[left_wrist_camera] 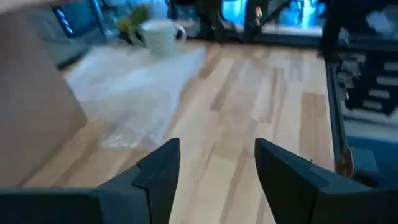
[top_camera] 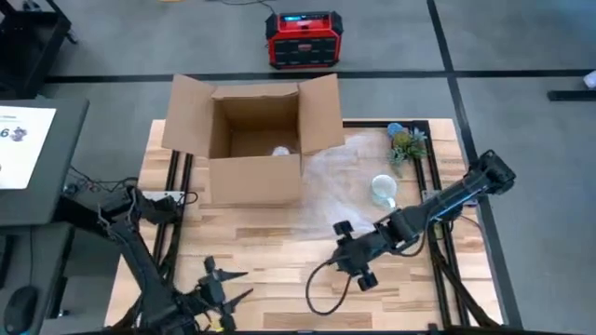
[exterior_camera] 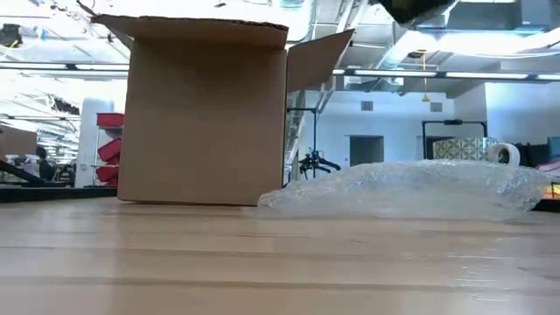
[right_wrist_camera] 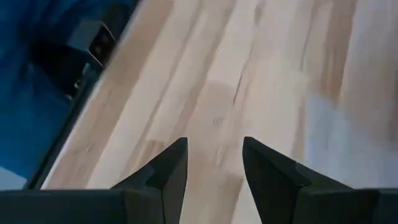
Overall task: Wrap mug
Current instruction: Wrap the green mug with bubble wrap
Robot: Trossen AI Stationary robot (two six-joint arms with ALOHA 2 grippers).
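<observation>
A white mug (top_camera: 383, 190) stands just right of a sheet of clear bubble wrap (top_camera: 340, 181) spread on the wooden table to the right of the cardboard box; the mug (left_wrist_camera: 160, 36) also shows far off in the left wrist view, and its body and handle (exterior_camera: 503, 154) rise behind the wrap (exterior_camera: 411, 188) in the low view. My right gripper (top_camera: 351, 253) hovers open over bare wood near the wrap's near edge. My left gripper (top_camera: 226, 286) stands open near the table's near left edge, pointing toward the wrap.
An open cardboard box (top_camera: 253, 140) stands at the far middle of the table with something white inside. A small green plant (top_camera: 407, 144) sits at the far right by the mug. A black cable (top_camera: 321, 288) loops on the table below my right gripper.
</observation>
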